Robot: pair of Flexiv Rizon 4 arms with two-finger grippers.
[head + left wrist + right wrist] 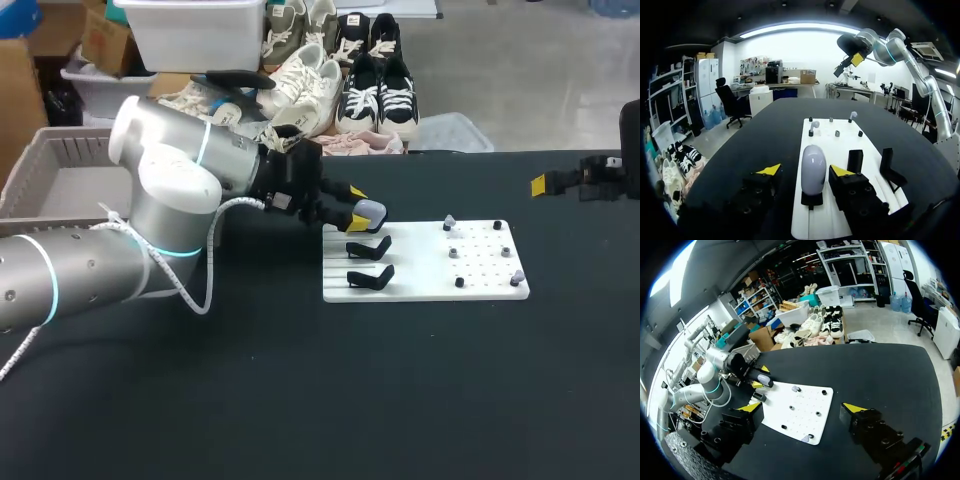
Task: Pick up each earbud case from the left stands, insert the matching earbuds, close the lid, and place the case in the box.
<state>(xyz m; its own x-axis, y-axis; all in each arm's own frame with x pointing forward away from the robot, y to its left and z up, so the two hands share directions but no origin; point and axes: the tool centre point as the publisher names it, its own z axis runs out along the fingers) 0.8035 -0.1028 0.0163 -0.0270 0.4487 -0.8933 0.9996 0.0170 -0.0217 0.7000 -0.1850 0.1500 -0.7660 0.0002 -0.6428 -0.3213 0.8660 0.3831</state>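
Stands number three, one holding the lone case within the released left hand; right hand also released.

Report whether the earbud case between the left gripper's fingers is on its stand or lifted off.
On its stand: the earbud case sits upright on the black stand, with the left gripper open around it.

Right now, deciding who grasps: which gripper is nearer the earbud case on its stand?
Left. The left gripper straddles the earbud case, open; the right gripper hangs far beyond the white board's other end.
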